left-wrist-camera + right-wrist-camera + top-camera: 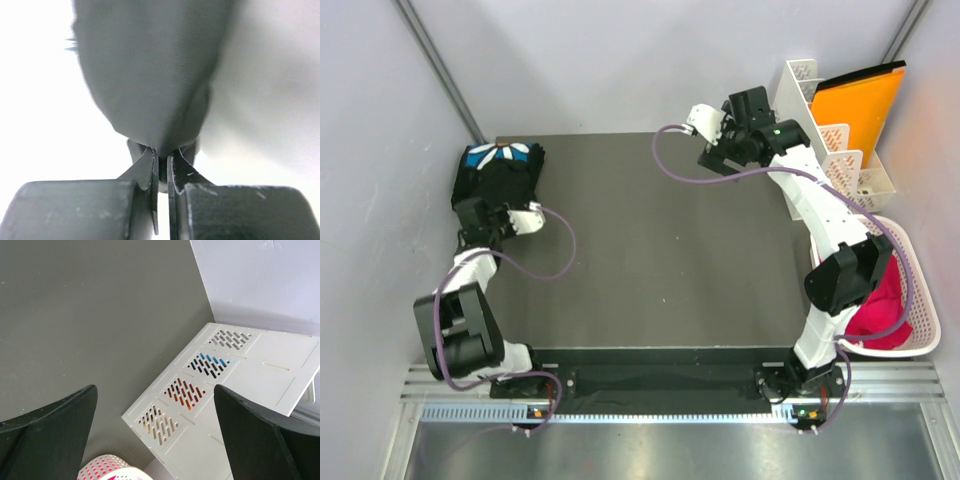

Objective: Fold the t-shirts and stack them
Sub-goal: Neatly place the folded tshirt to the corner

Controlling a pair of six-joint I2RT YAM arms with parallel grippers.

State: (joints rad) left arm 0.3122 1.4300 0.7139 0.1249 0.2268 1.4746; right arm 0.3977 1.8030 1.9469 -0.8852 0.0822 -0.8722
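**A:** Item one, shirt (500, 175). Where do we list it?

**B:** Far left corner of the table (650, 250). Black, folded into a compact bundle, with a blue print with white petals showing at its far end.

**A:** Item two, left gripper (162, 152)?

**B:** At the near edge of that bundle. The jaws are pinched almost together on a fold of dark cloth, so we enter it as gripping the shirt.

**A:** Item three, right gripper (155, 390)?

**B:** Far right, over bare table just beside the rack (240, 390). The jaws are spread wide with nothing between them.

**A:** Other stock?

**B:** An orange folder (860, 105) standing in the rack. A basket (920, 330) at the right, off the table's edge, with red cloth (880, 305) in it. We find no second shirt. Whether one lies under the bundle, we cannot tell.

**A:** Progress entry?

**B:** Folding of the petal shirt: done or nearly done, in our judgement. The left gripper may be on a final tuck or a placing move. Stacking: unconfirmed, since only one print shows. Left to do, as we reckon it: let go of the cloth, then fold any shirt not yet counted and set it on this one. The rest of the table holds no cloth for the right gripper to take.
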